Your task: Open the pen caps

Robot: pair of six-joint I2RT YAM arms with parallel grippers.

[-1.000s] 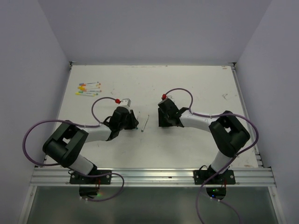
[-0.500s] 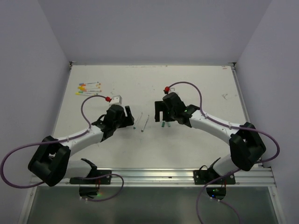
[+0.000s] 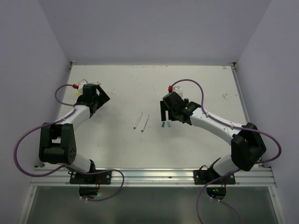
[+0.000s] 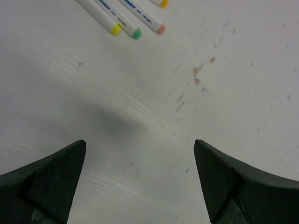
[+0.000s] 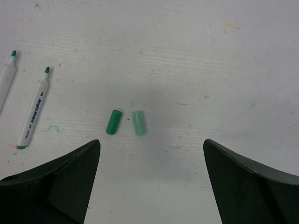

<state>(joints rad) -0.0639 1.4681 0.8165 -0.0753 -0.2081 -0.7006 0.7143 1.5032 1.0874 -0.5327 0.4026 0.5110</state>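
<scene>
Two green pen caps (image 5: 113, 122) — loose near uncapped pens (image 5: 33, 109)

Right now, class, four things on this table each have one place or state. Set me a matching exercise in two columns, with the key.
1 dark green cap
2 bare-tipped pens
3 yellow-ended pen
4 left gripper

a open, holding nothing
b mid-table
c beside the light green cap
d far left, beside a green-ended pen

Pairs: 1c, 2b, 3d, 4a
</scene>
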